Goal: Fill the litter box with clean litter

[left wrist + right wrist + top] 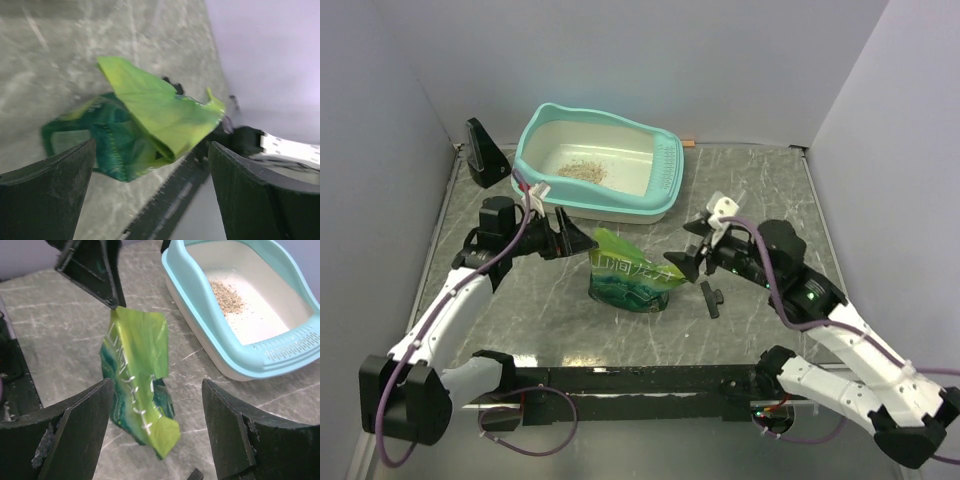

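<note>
The litter box sits at the rear of the table, left of centre, flat and open side up. In the top view its long axis runs left to right, a little askew, with the slotted end to the right, nearer the right arm. Its rim is turquoise and the inside cream-white. The litter is a small tan, grainy patch on the floor of the box, towards the unslotted end, with stray grains round it; most of the floor is bare.

A green pouch stands in front of the box, between the two grippers, its crumpled top leaning towards the left arm. The left gripper is just beside that top corner with its jaws wide apart; whether it touches the pouch I cannot tell. The right gripper is near the pouch's other side, jaws also wide apart and holding nothing.

A small black part lies on the table right of the pouch
</note>
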Robot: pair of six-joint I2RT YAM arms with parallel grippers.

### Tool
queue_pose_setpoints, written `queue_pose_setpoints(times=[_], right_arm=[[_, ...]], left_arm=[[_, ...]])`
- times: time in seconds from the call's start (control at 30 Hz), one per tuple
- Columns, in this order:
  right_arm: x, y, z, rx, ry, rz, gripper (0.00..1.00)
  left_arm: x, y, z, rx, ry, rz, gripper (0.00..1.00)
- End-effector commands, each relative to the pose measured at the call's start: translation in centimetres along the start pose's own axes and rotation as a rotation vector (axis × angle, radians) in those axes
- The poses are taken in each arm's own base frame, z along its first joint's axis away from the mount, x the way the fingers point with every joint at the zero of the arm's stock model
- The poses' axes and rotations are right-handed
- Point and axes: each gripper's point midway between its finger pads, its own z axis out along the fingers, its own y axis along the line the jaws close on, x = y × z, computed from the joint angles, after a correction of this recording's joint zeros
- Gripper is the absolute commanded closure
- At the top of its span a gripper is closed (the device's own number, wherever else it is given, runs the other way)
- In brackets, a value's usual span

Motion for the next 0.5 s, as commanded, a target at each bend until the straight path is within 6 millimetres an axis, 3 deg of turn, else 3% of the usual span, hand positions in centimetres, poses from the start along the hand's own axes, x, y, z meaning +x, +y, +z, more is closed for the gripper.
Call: queue_pose_setpoints(times=[0.0, 0.2, 0.4, 0.47], right_arm=[[0.9, 0.5, -1.4, 0.019, -0.028, 0.069, 0.22], [3.8, 0.9, -1.1, 0.018, 0.012, 0.113, 0.22], [3.9, 1.0, -0.9, 0.015, 0.007, 0.137, 0.22], [3.9, 0.9, -0.9, 0.022, 0.006, 0.142, 0.22]], left_arm=[[-1.3, -4.1, 0.4, 0.209, 0.054, -0.009, 0.02], [-1.1, -5.2, 2.0, 0.312, 0.119, -0.076, 0.02], [0.3, -6.3, 4.1, 0.367, 0.194, -0.102, 0.02], [-0.1, -7.4, 4.1, 0.408, 0.187, -0.085, 0.02]])
